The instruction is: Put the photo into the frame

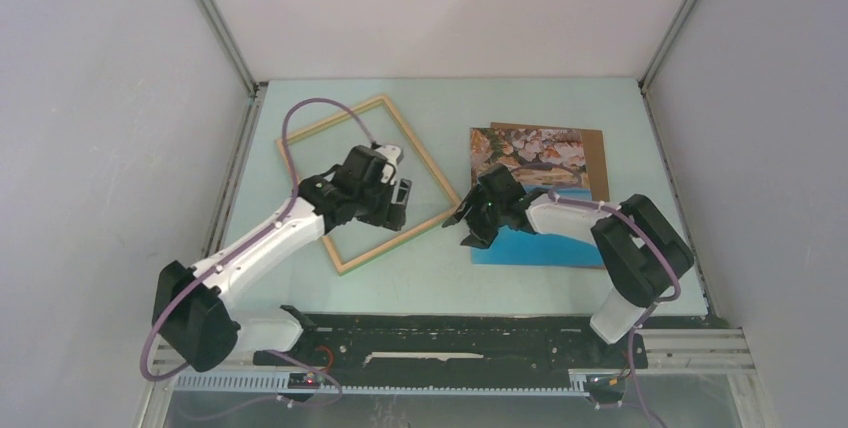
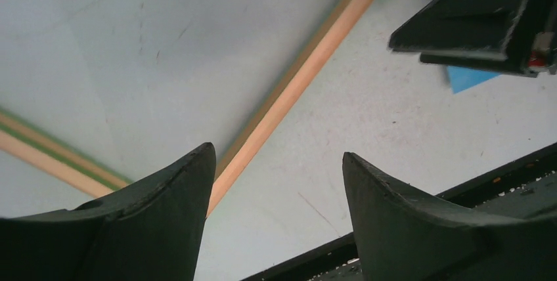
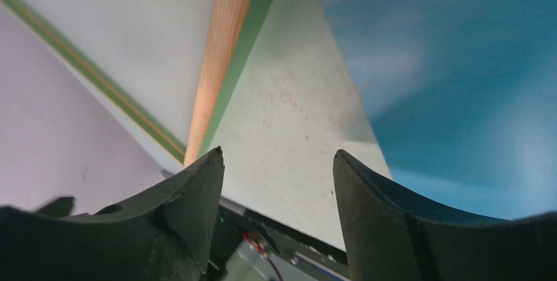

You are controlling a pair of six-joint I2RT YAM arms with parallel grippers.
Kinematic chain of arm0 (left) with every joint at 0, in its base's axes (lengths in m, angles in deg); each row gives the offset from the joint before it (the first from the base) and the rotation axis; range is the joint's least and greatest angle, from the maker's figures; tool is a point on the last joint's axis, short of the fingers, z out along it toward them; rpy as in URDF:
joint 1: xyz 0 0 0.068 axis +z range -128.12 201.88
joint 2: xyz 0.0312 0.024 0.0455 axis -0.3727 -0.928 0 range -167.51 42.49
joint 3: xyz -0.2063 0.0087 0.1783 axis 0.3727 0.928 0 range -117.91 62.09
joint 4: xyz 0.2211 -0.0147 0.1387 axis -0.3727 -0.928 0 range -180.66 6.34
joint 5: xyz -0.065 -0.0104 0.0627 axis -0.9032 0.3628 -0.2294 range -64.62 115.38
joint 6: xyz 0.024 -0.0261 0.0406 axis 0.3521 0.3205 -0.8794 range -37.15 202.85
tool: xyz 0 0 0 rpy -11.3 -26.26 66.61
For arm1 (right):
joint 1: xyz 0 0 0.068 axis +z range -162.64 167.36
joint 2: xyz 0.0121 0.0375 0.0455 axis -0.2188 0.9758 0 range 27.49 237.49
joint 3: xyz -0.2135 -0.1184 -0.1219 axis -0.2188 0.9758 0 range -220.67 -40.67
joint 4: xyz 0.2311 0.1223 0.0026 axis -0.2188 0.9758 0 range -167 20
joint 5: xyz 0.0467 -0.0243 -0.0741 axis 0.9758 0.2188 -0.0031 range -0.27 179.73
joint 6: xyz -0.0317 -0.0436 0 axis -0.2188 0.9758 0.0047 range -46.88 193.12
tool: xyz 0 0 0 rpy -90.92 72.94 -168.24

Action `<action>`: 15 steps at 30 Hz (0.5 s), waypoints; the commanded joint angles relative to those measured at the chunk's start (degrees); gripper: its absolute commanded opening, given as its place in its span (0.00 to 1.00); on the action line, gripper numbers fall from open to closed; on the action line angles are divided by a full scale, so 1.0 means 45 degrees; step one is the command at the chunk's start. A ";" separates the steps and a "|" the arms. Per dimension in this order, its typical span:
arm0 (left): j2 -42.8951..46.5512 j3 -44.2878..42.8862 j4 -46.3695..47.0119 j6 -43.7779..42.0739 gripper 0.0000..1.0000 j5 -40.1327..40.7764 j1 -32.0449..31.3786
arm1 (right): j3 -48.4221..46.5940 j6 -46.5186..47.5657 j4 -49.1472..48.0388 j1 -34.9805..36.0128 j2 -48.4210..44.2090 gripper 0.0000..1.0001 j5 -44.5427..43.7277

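Note:
The frame [image 1: 330, 120], pale wood face up, lies tilted on the left half of the table. My left gripper [image 1: 398, 210] hovers over its near right rail, open, with nothing between its fingers. In the left wrist view that rail [image 2: 295, 77] runs diagonally past the left fingertip of the open gripper [image 2: 277, 159]. The photo [image 1: 545, 163], rocks and blue water, lies flat to the right. My right gripper [image 1: 462, 231] stands open by its left edge, over the bare strip between frame and photo. The right wrist view has the gripper [image 3: 279, 163] empty, the frame corner [image 3: 223, 44] to the left and the photo [image 3: 460, 84] to the right.
A plain brown board [image 1: 597, 163] lies under the photo, showing along its top and right edges. A black mounting rail [image 1: 450, 333] runs along the table's near edge. White walls with metal posts [image 1: 215, 23] close in the table on three sides.

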 commanded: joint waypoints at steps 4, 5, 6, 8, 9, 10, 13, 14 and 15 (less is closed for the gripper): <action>0.1337 0.1675 0.0864 0.1248 0.78 -0.1528 0.0866 | -0.1958 -0.2327 0.1265 0.0803 0.1520 0.66 -0.2297; 0.1485 0.1761 0.0855 0.1249 0.78 -0.1569 0.0888 | -0.2232 -0.2357 0.1420 0.0846 0.1780 0.65 -0.2311; 0.1674 0.1840 0.0831 0.1233 0.78 -0.1583 0.0911 | -0.2420 -0.2409 0.1456 0.0871 0.2010 0.65 -0.2381; 0.2143 0.2105 0.0824 0.1209 0.78 -0.1603 0.1069 | -0.2682 -0.2574 0.1565 0.0894 0.2343 0.64 -0.2491; 0.2372 0.2254 0.0842 0.1179 0.78 -0.1729 0.1190 | -0.2757 -0.2682 0.1618 0.0921 0.2442 0.63 -0.2611; 0.2578 0.2382 0.0845 0.1128 0.78 -0.1991 0.1290 | -0.2818 -0.2798 0.1681 0.0973 0.2540 0.63 -0.2753; 0.2709 0.2657 0.0761 0.0863 0.78 -0.2193 0.1437 | -0.2933 -0.3211 0.1753 0.1047 0.2843 0.59 -0.2903; 0.2697 0.2696 0.0707 0.0764 0.78 -0.2123 0.1492 | -0.2994 -0.3309 0.1801 0.1082 0.2947 0.58 -0.2936; 0.2658 0.2726 0.0649 0.0686 0.78 -0.2070 0.1518 | -0.3062 -0.3389 0.1848 0.1115 0.3040 0.56 -0.3011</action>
